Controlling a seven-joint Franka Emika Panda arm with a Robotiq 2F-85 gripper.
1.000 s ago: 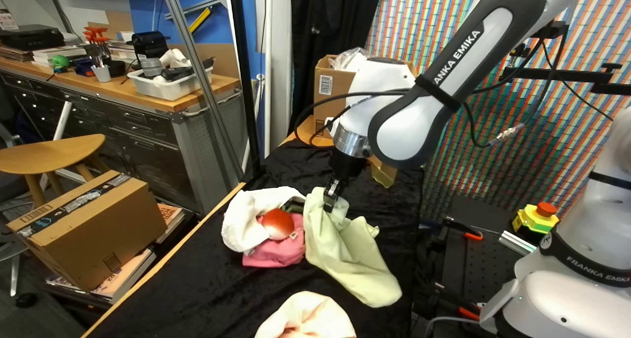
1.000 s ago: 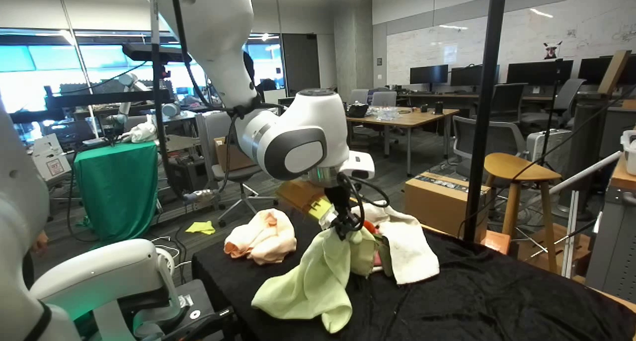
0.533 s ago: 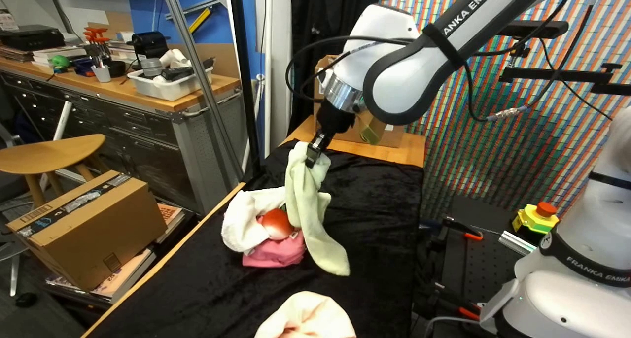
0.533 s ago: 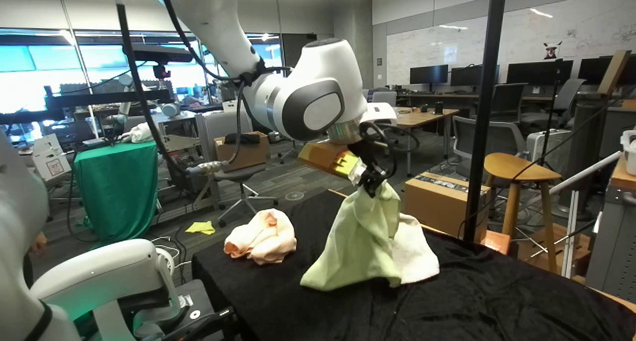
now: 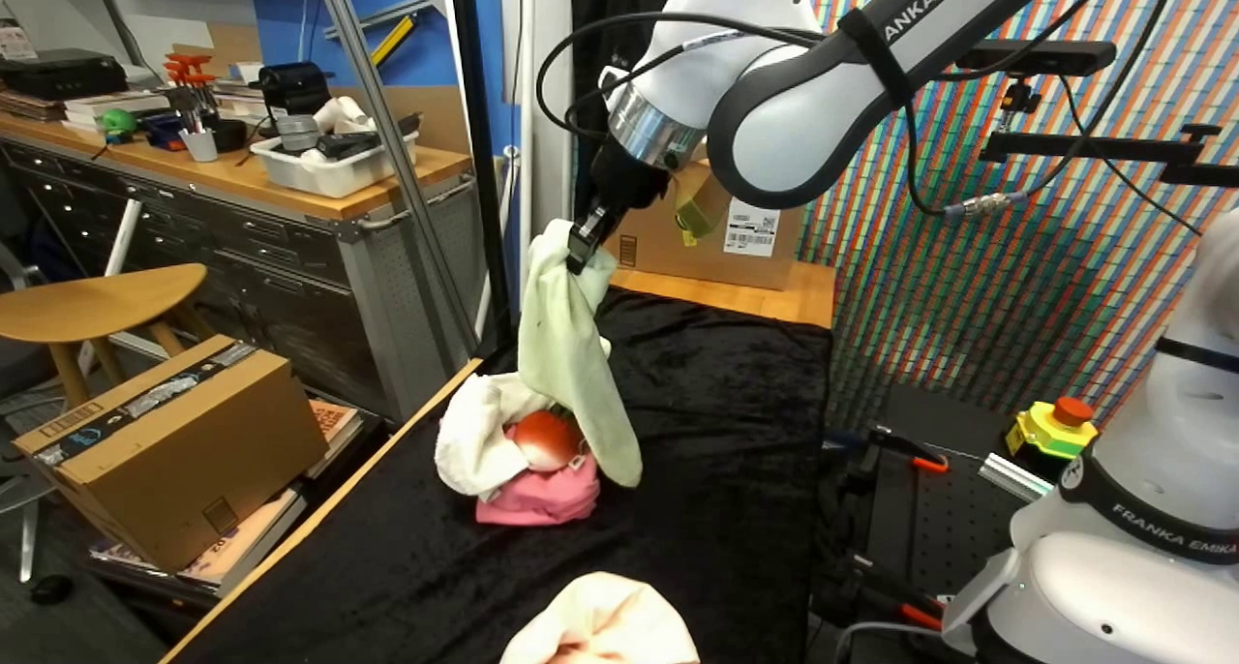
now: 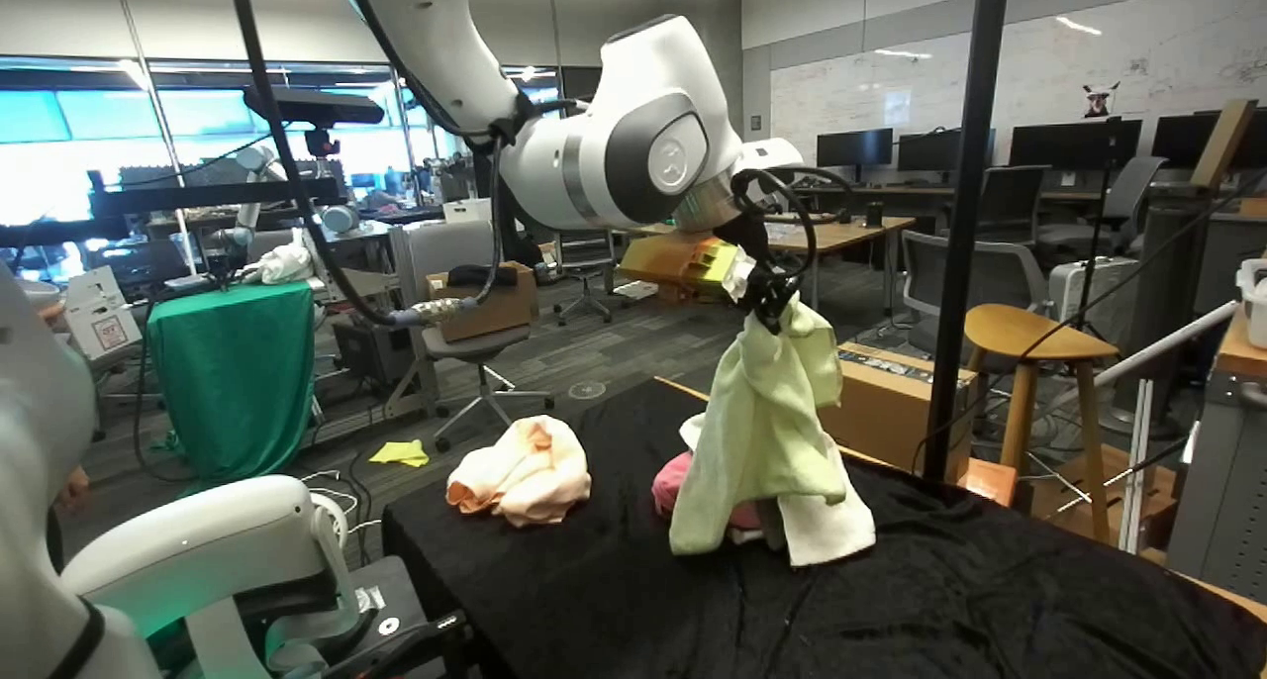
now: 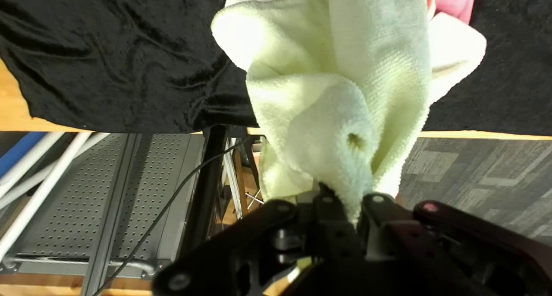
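Note:
My gripper (image 7: 352, 201) is shut on the upper end of a pale green cloth (image 7: 384, 50). The gripper shows raised above the table in both exterior views (image 5: 579, 257) (image 6: 774, 313). The green cloth hangs down in folds (image 5: 576, 354) (image 6: 757, 422); whether its lowest end touches anything I cannot tell. Under and beside it lie a white cloth (image 5: 472, 446) (image 6: 831, 526) and a pink cloth (image 5: 547, 498) (image 6: 666, 483). A red and white round thing (image 5: 545, 438) sits between them; the green cloth hides it in an exterior view. A peach cloth (image 6: 525, 471) (image 5: 600, 625) lies crumpled apart.
A black cloth covers the table (image 5: 716, 422). A cardboard box (image 5: 697, 238) stands at one table end. A black post (image 6: 958, 243) rises beside the table's edge. Another cardboard box (image 5: 174, 441) and a wooden stool (image 6: 1034, 331) stand beyond that edge.
My gripper has risen with the green cloth, which lay partly on the table and now hangs. It has moved left in an exterior view, over the white and pink cloths. Other cloths look unmoved.

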